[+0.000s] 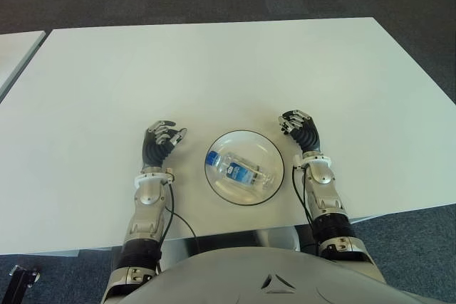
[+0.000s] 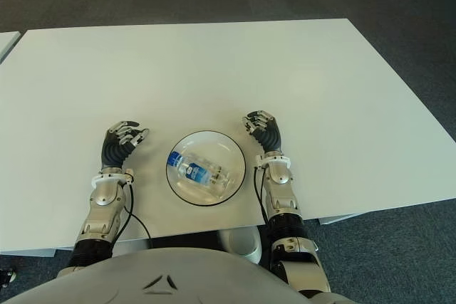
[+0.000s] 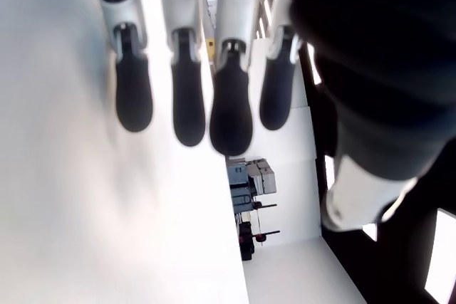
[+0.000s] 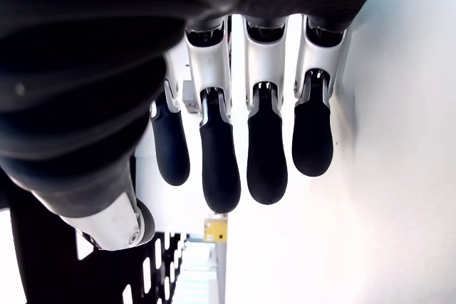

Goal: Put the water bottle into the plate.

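Lying on its side inside the white round plate [image 1: 274, 149], small clear plastic water bottle [image 1: 241, 170]; placement apparently complete. Flanking it, left hand [image 1: 161, 142] and right hand [image 1: 300, 129], fingers relaxed, empty; nothing left but withdrawing.

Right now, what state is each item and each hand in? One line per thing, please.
water bottle: lying on its side inside the plate, held by neither hand.
plate: flat on the table, between the two hands, bottle in it.
left hand: on the plate's left side, fingers relaxed, holding nothing.
right hand: on the plate's right side, fingers relaxed, holding nothing.
table: white top, otherwise bare.
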You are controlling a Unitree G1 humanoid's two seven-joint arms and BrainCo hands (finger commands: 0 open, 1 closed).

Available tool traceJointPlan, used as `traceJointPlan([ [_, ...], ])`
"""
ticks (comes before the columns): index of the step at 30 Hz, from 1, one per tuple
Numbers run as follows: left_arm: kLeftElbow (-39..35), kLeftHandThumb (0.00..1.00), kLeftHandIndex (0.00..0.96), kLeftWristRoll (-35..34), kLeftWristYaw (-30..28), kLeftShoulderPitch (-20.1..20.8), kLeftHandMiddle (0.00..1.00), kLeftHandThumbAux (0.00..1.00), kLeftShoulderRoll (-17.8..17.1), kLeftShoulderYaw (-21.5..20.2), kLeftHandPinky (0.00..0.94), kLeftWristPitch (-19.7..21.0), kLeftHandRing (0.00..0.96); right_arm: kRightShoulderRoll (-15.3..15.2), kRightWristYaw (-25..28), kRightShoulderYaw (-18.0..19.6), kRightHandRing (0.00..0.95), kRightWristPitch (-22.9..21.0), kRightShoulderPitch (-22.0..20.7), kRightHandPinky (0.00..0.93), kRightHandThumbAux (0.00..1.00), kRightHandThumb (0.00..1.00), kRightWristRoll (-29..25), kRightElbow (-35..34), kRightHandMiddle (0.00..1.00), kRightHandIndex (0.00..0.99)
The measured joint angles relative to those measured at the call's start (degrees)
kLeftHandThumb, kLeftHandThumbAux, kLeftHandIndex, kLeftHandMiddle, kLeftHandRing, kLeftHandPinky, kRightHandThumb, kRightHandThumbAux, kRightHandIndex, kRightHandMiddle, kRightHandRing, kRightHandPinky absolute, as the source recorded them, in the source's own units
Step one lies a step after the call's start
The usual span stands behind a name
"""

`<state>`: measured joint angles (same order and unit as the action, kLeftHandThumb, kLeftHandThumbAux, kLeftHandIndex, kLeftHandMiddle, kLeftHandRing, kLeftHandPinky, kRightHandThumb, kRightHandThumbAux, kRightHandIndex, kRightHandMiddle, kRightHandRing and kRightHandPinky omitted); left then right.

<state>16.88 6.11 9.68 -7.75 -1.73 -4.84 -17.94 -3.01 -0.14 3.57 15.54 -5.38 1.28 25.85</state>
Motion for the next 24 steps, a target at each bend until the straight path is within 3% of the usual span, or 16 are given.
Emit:
traceJointPlan([
  [24,1.8,0.706,0.432,-0.3,0.0,0.6,0.656,0.715,-0.2,1.1,0.630,-2.0,0.650,0.0,-0.4,-0.1,0.591,-1.2,0.0,0.594,0.730,0.707,0.2,-0.7,0.576,0.432],
])
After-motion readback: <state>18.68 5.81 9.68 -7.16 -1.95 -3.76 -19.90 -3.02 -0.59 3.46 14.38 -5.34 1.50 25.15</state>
